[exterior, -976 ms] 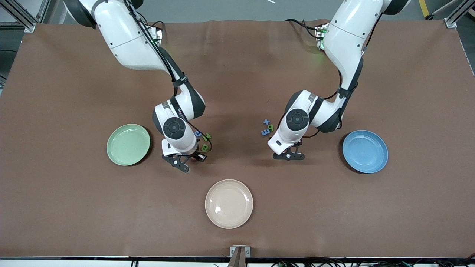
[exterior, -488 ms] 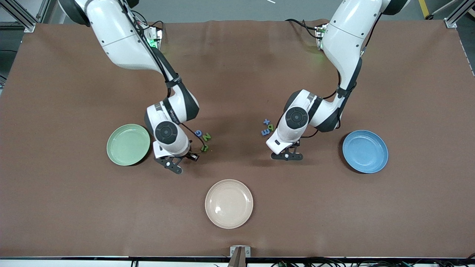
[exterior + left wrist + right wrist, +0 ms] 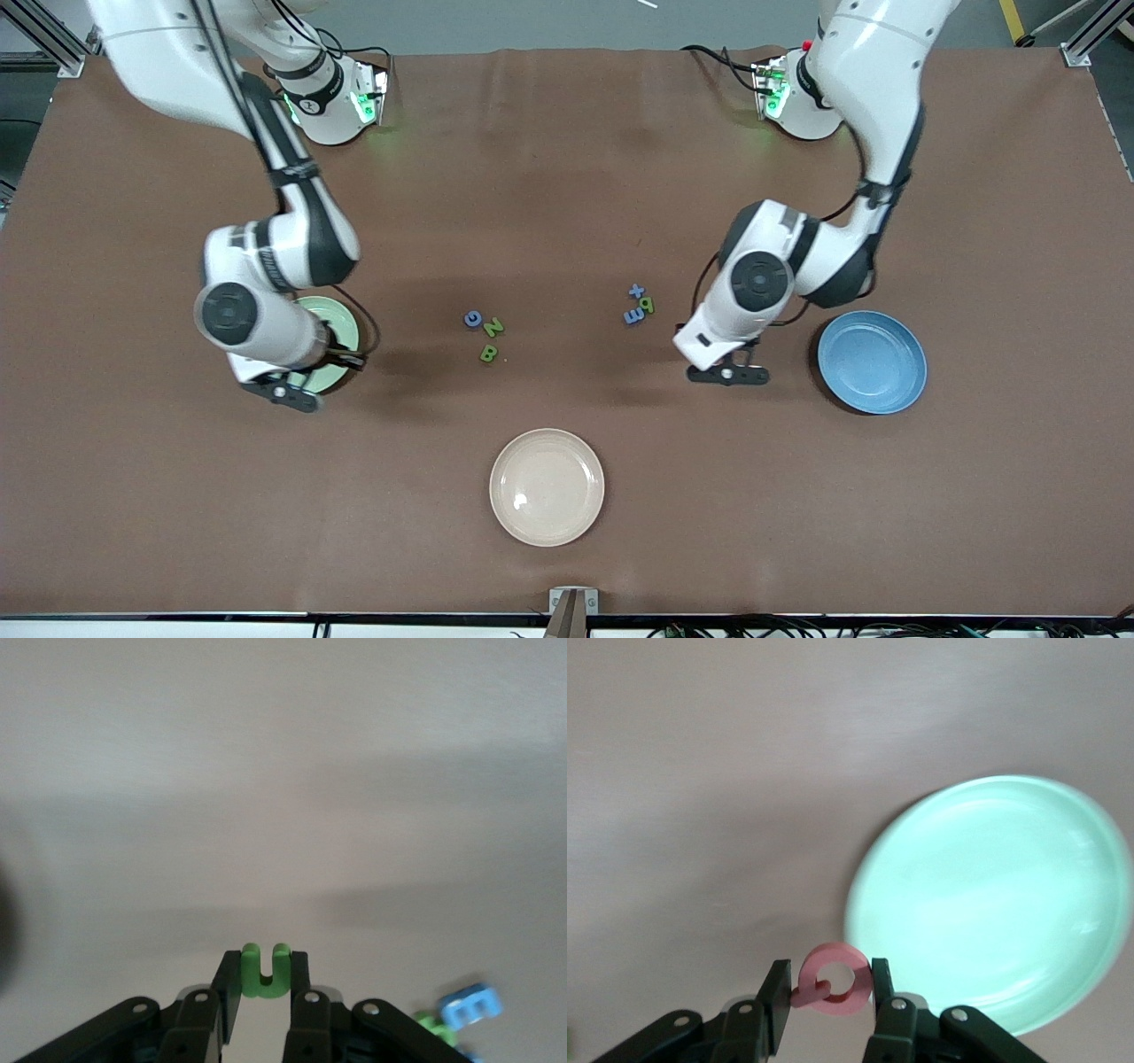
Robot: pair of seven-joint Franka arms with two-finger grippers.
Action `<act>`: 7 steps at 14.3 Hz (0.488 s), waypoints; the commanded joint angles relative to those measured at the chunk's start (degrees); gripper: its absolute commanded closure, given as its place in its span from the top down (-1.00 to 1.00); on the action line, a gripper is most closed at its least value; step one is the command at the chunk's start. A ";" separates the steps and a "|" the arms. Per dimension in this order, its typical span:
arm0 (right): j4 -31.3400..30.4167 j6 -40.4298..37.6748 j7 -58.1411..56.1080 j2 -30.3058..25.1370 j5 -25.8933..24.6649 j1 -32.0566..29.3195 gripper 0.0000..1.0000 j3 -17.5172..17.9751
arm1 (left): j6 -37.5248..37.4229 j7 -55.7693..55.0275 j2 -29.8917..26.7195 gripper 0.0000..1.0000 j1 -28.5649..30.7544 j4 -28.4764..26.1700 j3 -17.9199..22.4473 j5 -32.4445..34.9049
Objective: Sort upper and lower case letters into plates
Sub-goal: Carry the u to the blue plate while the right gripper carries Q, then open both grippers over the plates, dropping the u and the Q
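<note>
Over the pale green plate (image 3: 341, 321) rim, your right gripper (image 3: 824, 997) pinches a pink letter (image 3: 831, 979); left gripper (image 3: 264, 997), beside the blue plate (image 3: 873, 361), pinches a green letter (image 3: 266, 971). Light, stiff, slippery-looking: grip edges.

This was a robotics lab bench, not a home. Two white arms (image 3: 266, 221) were bolted at the top of the frame onto a table (image 3: 567, 549) draped in brown cloth. Aluminium frame struts (image 3: 1085, 40) stood at the upper corners, green status lights glowed at the arm bases, and cables (image 3: 886, 627) ran along the bottom edge over grey floor.
</note>
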 commanded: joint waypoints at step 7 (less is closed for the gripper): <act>-20.33 14.95 -10.22 -7.61 -0.56 -7.06 -0.98 1.36 | 5.02 27.44 -14.63 -0.85 20.56 -20.51 -0.38 6.02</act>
